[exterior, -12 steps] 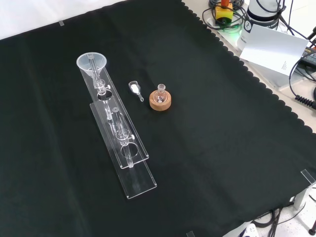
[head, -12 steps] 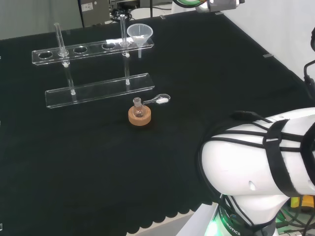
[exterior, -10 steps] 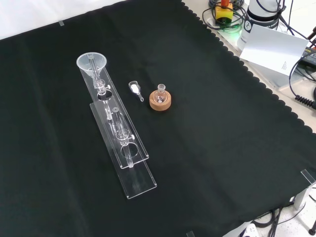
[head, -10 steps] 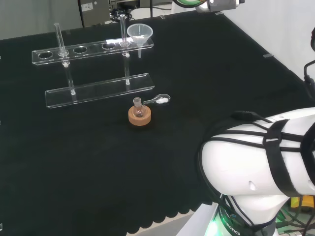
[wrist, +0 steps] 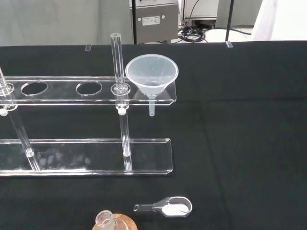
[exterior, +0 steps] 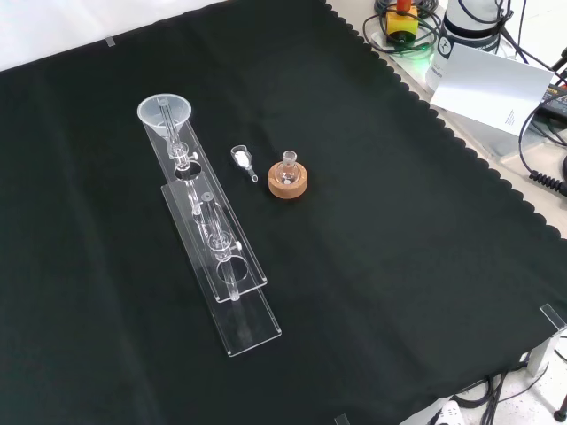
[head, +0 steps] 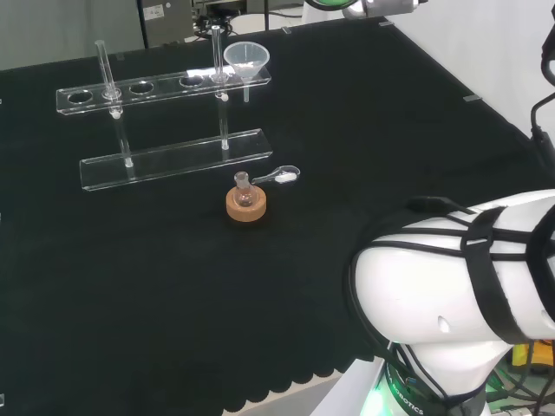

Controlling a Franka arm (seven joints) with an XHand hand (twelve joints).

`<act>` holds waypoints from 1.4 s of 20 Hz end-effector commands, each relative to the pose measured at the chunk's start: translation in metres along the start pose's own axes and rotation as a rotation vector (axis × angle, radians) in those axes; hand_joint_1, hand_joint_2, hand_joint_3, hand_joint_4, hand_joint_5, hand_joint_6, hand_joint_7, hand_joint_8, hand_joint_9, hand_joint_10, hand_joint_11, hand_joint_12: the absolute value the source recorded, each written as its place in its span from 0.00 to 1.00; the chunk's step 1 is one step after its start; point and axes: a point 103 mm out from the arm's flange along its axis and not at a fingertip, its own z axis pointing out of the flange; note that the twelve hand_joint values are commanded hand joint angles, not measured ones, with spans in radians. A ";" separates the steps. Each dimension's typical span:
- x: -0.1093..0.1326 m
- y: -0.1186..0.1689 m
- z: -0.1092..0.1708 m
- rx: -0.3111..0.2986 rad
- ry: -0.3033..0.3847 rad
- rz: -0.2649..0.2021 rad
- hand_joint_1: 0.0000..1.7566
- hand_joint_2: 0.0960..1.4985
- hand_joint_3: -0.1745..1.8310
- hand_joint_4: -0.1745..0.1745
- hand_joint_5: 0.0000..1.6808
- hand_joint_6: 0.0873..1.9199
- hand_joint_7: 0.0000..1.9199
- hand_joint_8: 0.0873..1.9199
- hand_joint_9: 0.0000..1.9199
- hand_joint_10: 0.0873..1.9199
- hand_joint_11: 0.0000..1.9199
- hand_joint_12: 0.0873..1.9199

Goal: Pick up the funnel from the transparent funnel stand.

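Funnel [wrist: 151,76]: sits upright in the end hole of the clear stand [wrist: 91,93], its spout poking down below.
Scoop [wrist: 165,208]: lies near the little flask [head: 244,191] on its cork ring [head: 245,208].
Hand: fingers cannot be told.

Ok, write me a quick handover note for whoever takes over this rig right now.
Hand: I can't tell its state from these views.
Funnel: sitting upright in the end hole of the clear stand, not touched.
Nearby on the cloth: a small flask on a cork ring, and a little scoop with white powder beside it.
Done: nothing yet.
Left: reach in, grasp the funnel and lift it out of the stand.
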 end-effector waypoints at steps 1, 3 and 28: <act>-0.008 0.007 0.006 0.005 0.006 0.033 0.00 0.81 0.27 0.54 0.06 0.00 0.00 0.03 0.04 0.25 0.00 0.68; -0.010 0.013 0.008 0.010 0.004 0.044 0.00 0.81 0.27 0.54 0.06 0.00 0.00 0.03 0.04 0.25 0.00 0.68; -0.016 0.190 0.090 0.103 -0.028 -0.020 0.04 0.73 0.23 0.53 0.07 0.00 0.02 0.06 0.04 0.27 0.00 0.68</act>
